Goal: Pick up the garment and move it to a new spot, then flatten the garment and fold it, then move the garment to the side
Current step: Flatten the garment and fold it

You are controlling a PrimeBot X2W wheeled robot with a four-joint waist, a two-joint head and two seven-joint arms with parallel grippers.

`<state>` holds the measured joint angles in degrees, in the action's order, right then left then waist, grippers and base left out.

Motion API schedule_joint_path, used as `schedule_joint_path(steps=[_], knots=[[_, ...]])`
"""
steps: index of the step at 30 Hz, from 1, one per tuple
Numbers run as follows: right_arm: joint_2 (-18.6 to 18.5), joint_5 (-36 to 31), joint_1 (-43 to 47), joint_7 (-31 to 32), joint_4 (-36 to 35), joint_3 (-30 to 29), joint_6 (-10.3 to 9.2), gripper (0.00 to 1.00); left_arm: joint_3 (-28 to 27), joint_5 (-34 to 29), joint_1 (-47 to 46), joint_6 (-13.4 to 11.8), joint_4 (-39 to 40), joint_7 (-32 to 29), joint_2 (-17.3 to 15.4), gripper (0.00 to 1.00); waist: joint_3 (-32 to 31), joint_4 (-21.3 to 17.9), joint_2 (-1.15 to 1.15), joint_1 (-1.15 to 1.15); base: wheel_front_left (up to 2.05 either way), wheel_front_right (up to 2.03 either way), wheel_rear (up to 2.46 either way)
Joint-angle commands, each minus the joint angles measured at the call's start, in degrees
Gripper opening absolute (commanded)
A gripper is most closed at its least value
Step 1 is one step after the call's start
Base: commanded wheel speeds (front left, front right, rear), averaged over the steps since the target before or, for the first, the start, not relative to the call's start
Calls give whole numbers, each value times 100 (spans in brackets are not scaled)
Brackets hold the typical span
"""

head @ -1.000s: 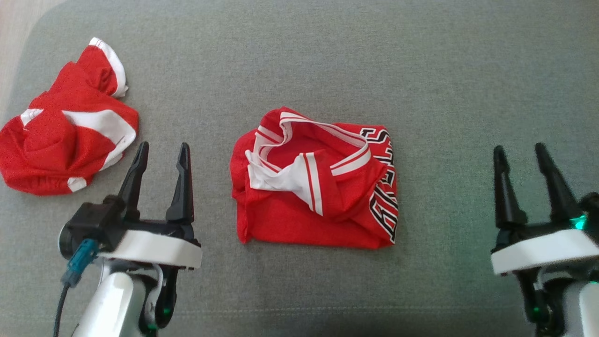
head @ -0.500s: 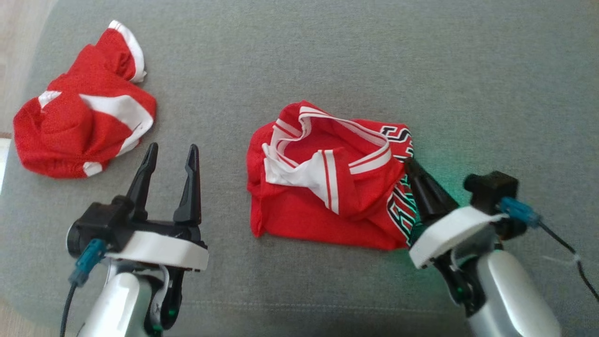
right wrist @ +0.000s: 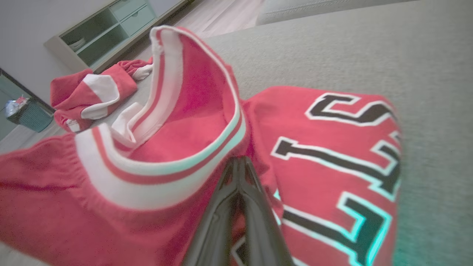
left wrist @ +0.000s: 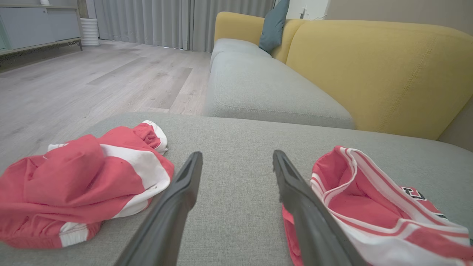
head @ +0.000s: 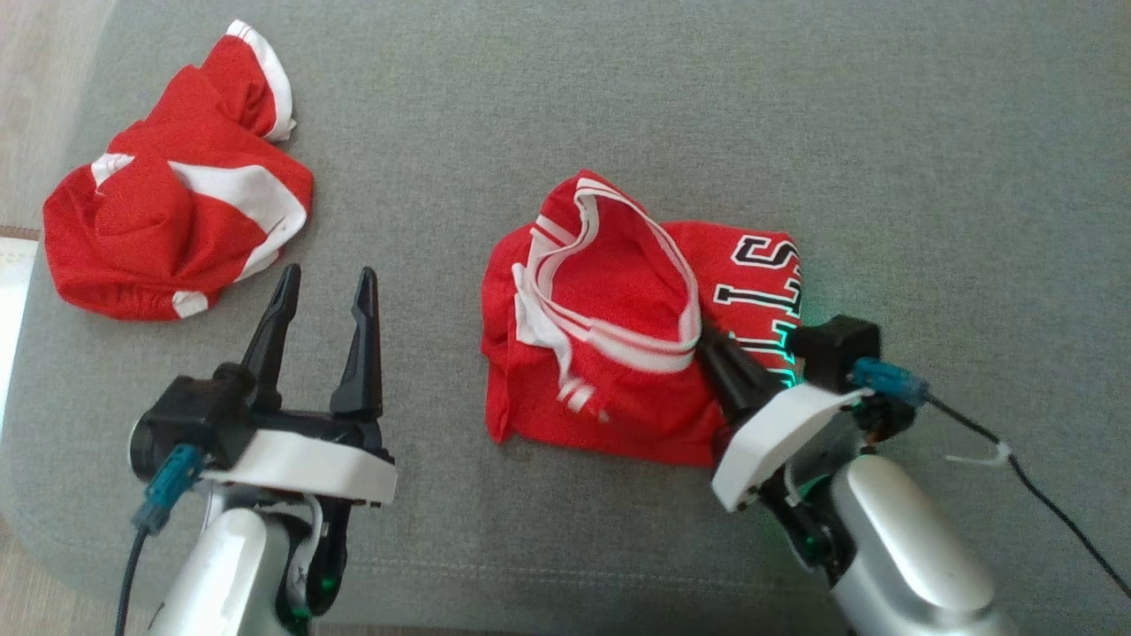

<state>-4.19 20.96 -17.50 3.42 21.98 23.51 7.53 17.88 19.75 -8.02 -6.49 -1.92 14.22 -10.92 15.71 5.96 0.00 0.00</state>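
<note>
Red mesh jersey (head: pixel 618 291) lies crumpled mid-frame on the grey woven cushion (head: pixel 839 132). We see the right hand (head: pixel 707 334) clamped on it just under the ribbed white collar band. The left hand (head: pixel 329 272) is spread and empty at lower left. We'd lift slowly and straight up, since thin slack cloth may slip from a shallow pinch. A second garment (head: pixel 177 230), red-white, is bunched at upper left, well apart.

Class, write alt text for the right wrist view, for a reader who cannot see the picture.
The right gripper is shut on a crumpled red jersey, just below its white-striped trim and beside black lettering. The jersey lies on a grey sofa cushion; a second red-and-white garment sits farther off, with a pale shelf unit behind it.
</note>
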Motion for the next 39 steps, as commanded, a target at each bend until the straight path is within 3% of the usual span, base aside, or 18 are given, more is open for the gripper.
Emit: schedule_joint_path(steps=[1,15,22,23,24,25,34,39], knots=[[64,39,-144,-76,-132,171,-4,0,-207,14,-232,18,175,63,-72,100,3,-1,0,0,0,0,0],[126,590,-534,-445,313,1350,-4,0,-212,7,-276,60,136,73,-31,100,75,77,0,0,0,0,0],[129,644,-522,-915,-129,1513,-4,0,-277,-31,-204,47,147,76,-37,100,-78,-21,0,0,0,0,0],[118,604,-465,-988,-265,1402,-4,7,-292,-39,-176,39,156,76,-39,100,-114,-48,0,0,0,0,0],[92,552,-390,-1023,-404,1271,-4,85,-309,-52,-150,30,170,76,-45,100,-145,-79,0,0,0,0,0],[58,477,-306,-1062,-560,1103,-4,100,-329,-67,-123,20,186,76,-50,100,-183,-114,0,0,0,0,0],[-101,-488,822,-864,-2145,-1220,-4,100,-549,-209,102,-36,286,77,-117,100,-498,-404,0,0,0,0,0],[-71,-757,1256,-602,-2642,-1951,-4,100,-651,-257,220,-3,300,77,-124,100,-676,-494,0,0,0,0,0]])
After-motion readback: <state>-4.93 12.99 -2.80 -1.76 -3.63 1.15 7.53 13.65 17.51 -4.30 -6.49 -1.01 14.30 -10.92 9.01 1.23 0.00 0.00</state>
